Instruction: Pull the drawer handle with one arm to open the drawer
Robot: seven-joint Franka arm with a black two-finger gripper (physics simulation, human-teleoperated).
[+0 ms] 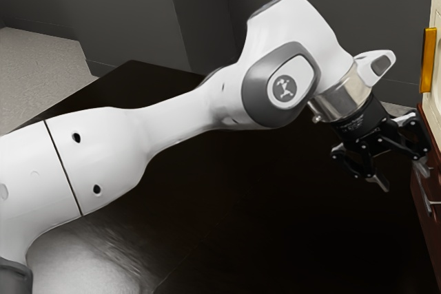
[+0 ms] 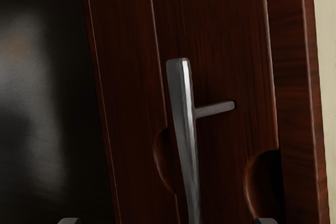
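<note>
- At the exterior view's right, the claw [image 1: 401,175] is empty, fingers apart.
- Near it, the handle [image 2: 184,129] is being carried by the drawer [image 2: 215,35].

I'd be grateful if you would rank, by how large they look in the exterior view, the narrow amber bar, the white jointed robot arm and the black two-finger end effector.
1. White jointed robot arm, by far the largest
2. Black two-finger end effector
3. Narrow amber bar, the smallest
</note>
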